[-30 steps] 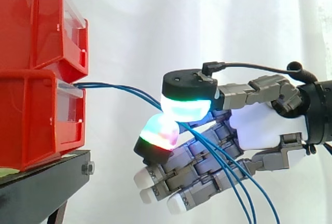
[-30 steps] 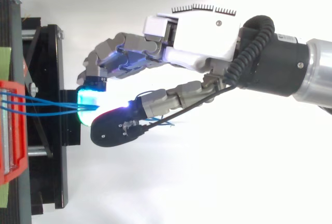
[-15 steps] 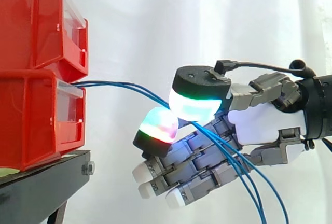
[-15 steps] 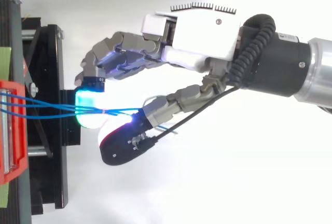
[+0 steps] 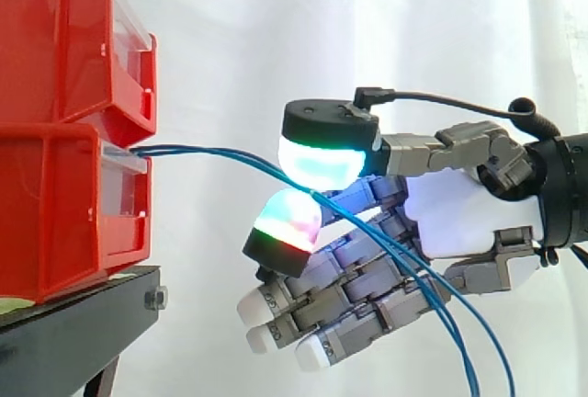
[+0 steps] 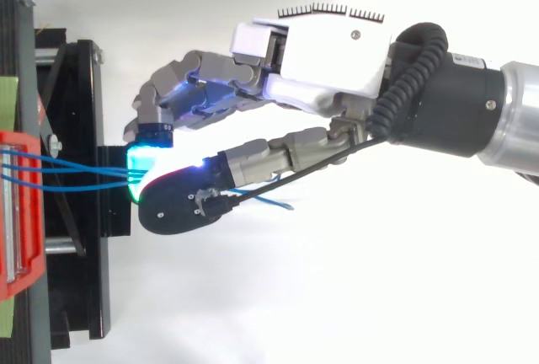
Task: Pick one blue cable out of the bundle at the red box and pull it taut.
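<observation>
Blue cables [image 5: 216, 153] run out of the front of the lower red box [image 5: 64, 204] and slope down to the right into my hand [image 5: 469, 222]. They pass between the thumb's cyan-green pad [image 5: 322, 160] above and a red-green fingertip [image 5: 287, 222] below, which meet on them at the pinch. Past the pinch three strands [image 5: 432, 300] hang down along the curled fingers. From above, the cables [image 6: 76, 177] span from the red box [image 6: 21, 212] to the hand [image 6: 328, 52], and a loose blue end [image 6: 269, 202] sticks out behind the thumb.
A second red box [image 5: 64, 39] is stacked on the lower one. Both rest on a black stand [image 5: 73, 319] at the left. A white curtain hangs behind, and the arm reaches in from the right.
Half a second ago the thumb had swung out to the right, away from the fingertip. It has now come back left onto the cables, over the fingertip.
</observation>
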You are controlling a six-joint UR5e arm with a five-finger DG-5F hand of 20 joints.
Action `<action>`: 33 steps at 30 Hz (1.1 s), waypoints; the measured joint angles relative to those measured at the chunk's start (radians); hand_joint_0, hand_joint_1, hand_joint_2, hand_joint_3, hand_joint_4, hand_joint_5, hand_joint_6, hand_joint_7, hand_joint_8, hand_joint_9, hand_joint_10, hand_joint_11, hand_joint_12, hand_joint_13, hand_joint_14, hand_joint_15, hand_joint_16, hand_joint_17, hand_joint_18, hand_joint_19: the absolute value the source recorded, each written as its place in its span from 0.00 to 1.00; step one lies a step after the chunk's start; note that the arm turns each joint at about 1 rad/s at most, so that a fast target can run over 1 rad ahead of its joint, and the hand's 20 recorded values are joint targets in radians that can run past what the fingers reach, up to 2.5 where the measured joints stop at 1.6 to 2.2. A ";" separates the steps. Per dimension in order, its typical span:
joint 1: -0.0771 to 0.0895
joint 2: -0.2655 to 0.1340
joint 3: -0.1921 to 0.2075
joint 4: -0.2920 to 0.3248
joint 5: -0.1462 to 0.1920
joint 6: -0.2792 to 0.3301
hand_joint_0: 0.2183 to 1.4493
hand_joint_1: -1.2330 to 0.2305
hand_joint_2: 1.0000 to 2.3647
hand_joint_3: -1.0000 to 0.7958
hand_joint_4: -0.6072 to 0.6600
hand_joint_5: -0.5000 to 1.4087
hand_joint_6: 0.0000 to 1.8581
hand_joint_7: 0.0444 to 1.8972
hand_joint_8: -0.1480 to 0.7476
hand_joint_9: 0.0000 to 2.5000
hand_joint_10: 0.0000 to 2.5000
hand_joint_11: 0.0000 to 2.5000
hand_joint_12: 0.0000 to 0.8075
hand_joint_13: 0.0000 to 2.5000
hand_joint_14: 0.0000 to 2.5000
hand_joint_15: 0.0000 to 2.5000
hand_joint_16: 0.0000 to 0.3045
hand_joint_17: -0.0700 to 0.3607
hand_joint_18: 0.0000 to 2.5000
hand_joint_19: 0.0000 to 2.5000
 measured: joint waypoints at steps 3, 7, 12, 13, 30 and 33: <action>0.000 0.000 0.000 0.000 0.000 0.000 0.31 0.32 0.01 0.50 0.62 0.19 0.48 0.59 0.59 0.24 0.00 0.09 0.50 0.15 0.00 0.04 0.20 0.48 0.20 0.07; 0.000 0.000 0.000 0.000 0.000 0.000 0.34 0.28 0.01 0.50 0.54 0.18 0.49 0.56 0.57 0.24 0.00 0.09 0.48 0.15 0.00 0.03 0.19 0.46 0.20 0.07; 0.000 0.000 0.000 0.000 -0.001 0.000 0.37 0.23 0.02 0.48 0.52 0.18 0.49 0.57 0.55 0.23 0.00 0.09 0.47 0.14 0.00 0.03 0.19 0.46 0.20 0.06; 0.000 0.000 0.000 0.000 -0.001 0.000 0.37 0.23 0.02 0.47 0.52 0.18 0.49 0.56 0.55 0.23 0.00 0.09 0.47 0.14 0.00 0.03 0.19 0.46 0.20 0.06; 0.000 0.000 0.000 0.000 -0.001 0.000 0.45 0.18 0.01 0.37 0.53 0.17 0.49 0.60 0.52 0.21 0.00 0.08 0.48 0.13 0.00 0.02 0.19 0.46 0.19 0.04; 0.000 0.000 0.000 0.000 -0.001 0.000 0.46 0.18 0.01 0.34 0.51 0.17 0.49 0.58 0.51 0.20 0.00 0.08 0.48 0.12 0.00 0.01 0.18 0.46 0.19 0.04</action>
